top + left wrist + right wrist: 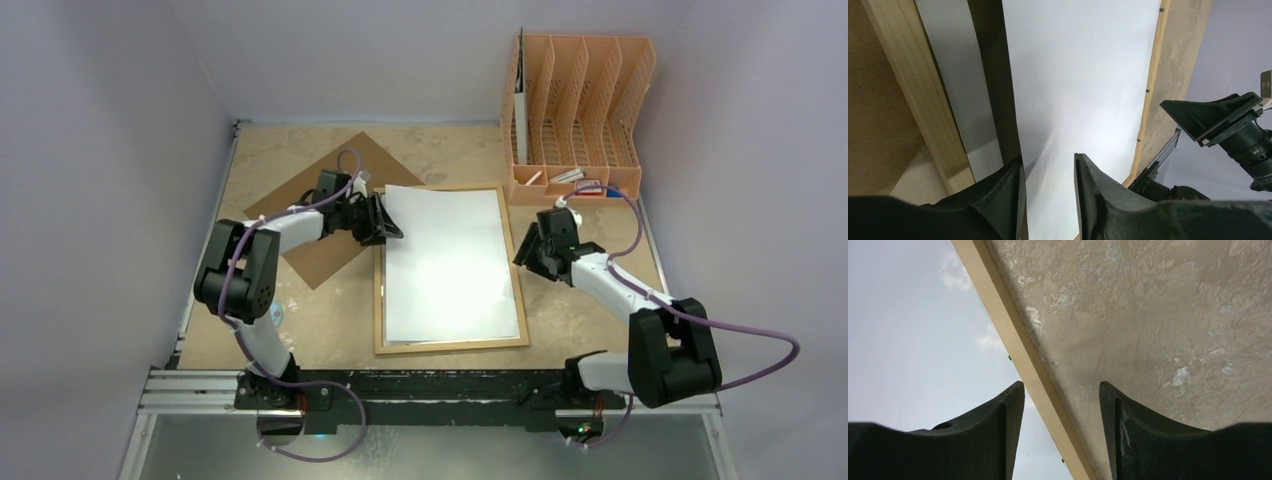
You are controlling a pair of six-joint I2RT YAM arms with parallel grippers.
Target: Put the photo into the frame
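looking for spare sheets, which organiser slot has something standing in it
The leftmost slot of the orange organiser: a flat white panel stands upright in it, while the other slots look empty.

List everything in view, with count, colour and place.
table: one, mottled beige, under everything
frame: one, light wood, flat at centre
sheet: one, white, slightly skewed on the frame
board: one, brown, flat left of the frame, partly under the left arm
organiser: one, orange, far right corner
flat item: one, white with a dark edge, upright in the organiser's leftmost slot
small items: a few, mostly white, in the organiser's front tray, too small to identify
arms: two, black and white, purple cables, near edge
left gripper: one, black, open, at the sheet's left edge
right gripper: one, black, open, over the frame's right rail
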